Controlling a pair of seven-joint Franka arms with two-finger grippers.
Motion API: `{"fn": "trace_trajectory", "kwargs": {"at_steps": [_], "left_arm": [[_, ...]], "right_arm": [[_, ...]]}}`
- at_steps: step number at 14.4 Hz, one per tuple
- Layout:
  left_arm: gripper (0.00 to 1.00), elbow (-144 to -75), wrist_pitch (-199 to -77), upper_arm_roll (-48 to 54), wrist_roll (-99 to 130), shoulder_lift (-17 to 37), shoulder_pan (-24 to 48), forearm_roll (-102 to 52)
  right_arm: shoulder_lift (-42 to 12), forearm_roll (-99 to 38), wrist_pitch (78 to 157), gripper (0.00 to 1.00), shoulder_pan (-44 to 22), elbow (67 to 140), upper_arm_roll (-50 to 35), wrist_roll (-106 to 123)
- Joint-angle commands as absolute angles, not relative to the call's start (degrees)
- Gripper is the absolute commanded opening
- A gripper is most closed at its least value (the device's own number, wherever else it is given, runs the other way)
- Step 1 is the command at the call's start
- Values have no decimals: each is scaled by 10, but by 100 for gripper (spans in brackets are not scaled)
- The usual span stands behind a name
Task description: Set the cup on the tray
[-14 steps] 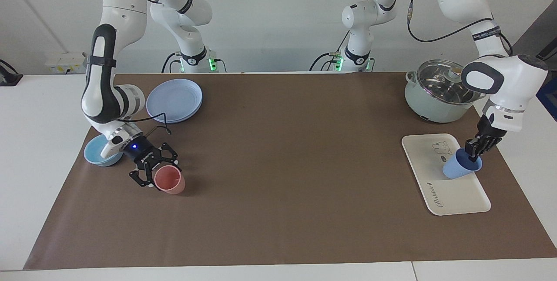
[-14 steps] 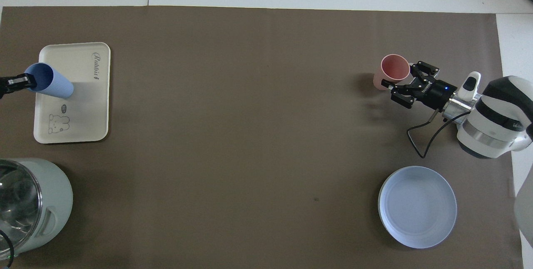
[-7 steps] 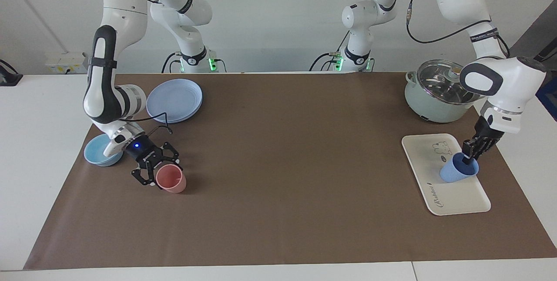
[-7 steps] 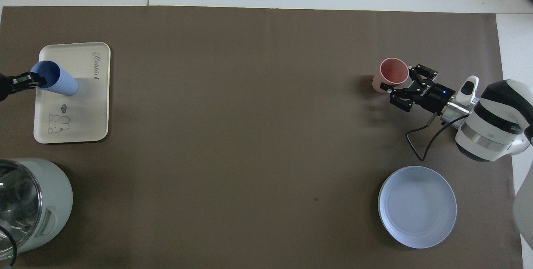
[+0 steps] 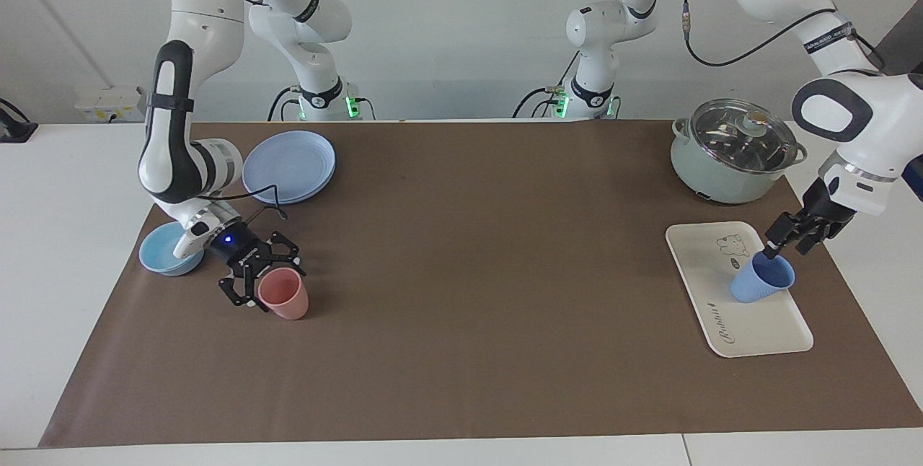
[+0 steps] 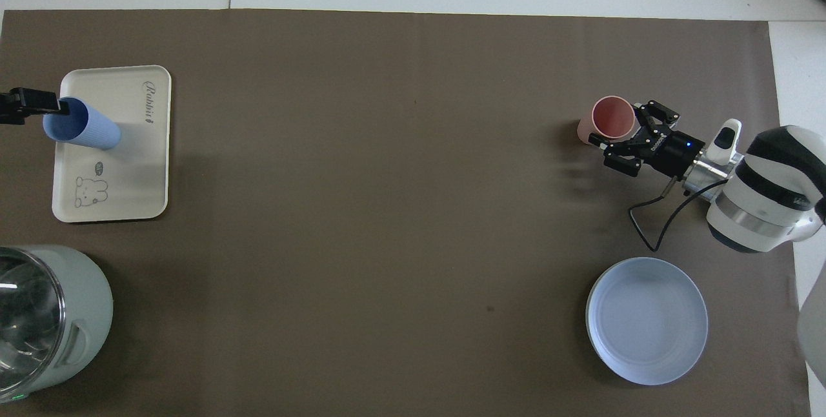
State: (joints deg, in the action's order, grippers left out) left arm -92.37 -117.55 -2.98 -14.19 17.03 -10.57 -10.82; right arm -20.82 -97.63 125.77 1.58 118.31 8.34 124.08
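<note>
Cup (image 5: 762, 280) upright on tray (image 5: 764, 336), mouth up, at the tray's long edge toward the table edge at the left arm's end. Left end effector (image 5: 784, 242) just beside the rim, above it on the table-edge side, fingers apart, gripping nothing; nearer arm by far. Right end effector (image 5: 261, 280) at the other end of the table, around pink cup (image 5: 284, 294), fingers spread, grip released. Versus a second ago: left fingers off the cup rim and pulled clear, cup settled down onto the tray; right fingers opened too, pink cup down.
</note>
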Motion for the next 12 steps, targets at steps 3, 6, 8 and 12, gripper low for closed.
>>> {"fn": "trace_trajectory", "kwargs": {"at_steps": [3, 6, 8, 12], "left_arm": [[89, -833, -1015, -36, -38, 168, -18, -37], [89, -817, -968, -33, -32, 142, 18, -5], [89, -819, -962, -31, -33, 121, 18, -6], [89, -817, -946, -28, -33, 101, 18, -5]], "right_arm": [[-154, -977, 1286, 100, 2, 1212, 84, 1182], [-114, -914, 1330, 100, -12, 1212, 84, 1097], [-80, -831, 1379, 100, -32, 1209, 84, 993], [-57, -675, 1386, 100, -42, 1185, 86, 848]]}}
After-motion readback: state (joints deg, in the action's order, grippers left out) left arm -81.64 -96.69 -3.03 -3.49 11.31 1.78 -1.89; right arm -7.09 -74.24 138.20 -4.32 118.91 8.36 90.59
